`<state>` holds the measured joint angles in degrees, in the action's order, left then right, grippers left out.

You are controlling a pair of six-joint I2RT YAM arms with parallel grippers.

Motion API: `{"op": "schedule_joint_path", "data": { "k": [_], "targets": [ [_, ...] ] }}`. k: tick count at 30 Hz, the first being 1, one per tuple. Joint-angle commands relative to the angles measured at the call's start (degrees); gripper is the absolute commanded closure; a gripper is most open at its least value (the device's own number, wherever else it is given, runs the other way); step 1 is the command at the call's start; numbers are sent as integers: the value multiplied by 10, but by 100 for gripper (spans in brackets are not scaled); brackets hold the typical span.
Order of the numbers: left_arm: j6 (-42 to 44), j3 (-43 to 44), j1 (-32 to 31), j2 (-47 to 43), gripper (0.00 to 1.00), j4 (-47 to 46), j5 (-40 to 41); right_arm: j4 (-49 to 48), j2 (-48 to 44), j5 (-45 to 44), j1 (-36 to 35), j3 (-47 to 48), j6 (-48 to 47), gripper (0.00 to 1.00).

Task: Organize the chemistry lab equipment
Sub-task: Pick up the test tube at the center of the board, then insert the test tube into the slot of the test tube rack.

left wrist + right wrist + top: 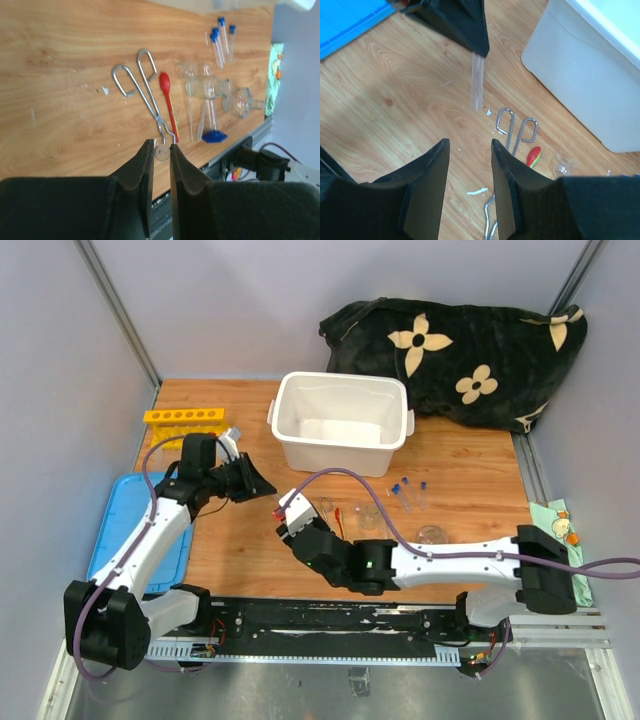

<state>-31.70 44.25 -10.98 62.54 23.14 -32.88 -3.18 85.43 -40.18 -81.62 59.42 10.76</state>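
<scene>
Left wrist view: left end effector (pixel 161 147) pressed almost together, pinching a clear glass tube (pixel 161 152), seen nearly end-on as a small ring at the tips. Held lengthwise, probably so as to slide straight down into a rack hole. Beyond, toward the near edge of the surface (pixel 60 60): metal tweezers (pixel 146 97) and thin red-orange tool (pixel 168 102) side by side, then beakers (pixel 205 86), blue-based glass piece (pixel 214 135), flask (pixel 241 101) and blue-capped tubes (pixel 221 42). All loose on the surface, so judged not yet sorted.

Right wrist view: right end effector (pixel 470 167) spread, nothing between the 2 fingers, hanging well above bare wood just beside the tweezers' loops. Ready to take them or clear of them; cannot tell which. Clear glass tube jutting from the left end effector, tip slanting toward the wood, seemingly apart from it. White bin (pixel 585 75) near.

Top view: yellow holed tube rack (pixel 185 418) at the far left corner, holes up, well apart from the loose glassware between the middle and the right edge. Likely destination for the held tube.
</scene>
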Motion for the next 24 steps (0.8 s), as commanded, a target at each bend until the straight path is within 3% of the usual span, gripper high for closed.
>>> {"op": "schedule_joint_path", "data": {
  "k": [1, 7, 13, 16, 24],
  "targets": [
    [48, 77, -2, 21, 100, 23, 99, 39, -64, -40, -14, -39, 32, 61],
    [116, 194, -2, 67, 100, 81, 307, 77, -128, -98, -13, -106, 73, 62],
    [160, 248, 0, 122, 100, 66, 464, 109, -170, -137, -13, -142, 97, 62],
    [170, 261, 16, 148, 100, 34, 487, 115, -195, -153, -7, -159, 104, 61],
    [158, 298, 108, 227, 100, -31, 441, 140, -282, -167, 21, -203, 110, 61]
  ]
}}
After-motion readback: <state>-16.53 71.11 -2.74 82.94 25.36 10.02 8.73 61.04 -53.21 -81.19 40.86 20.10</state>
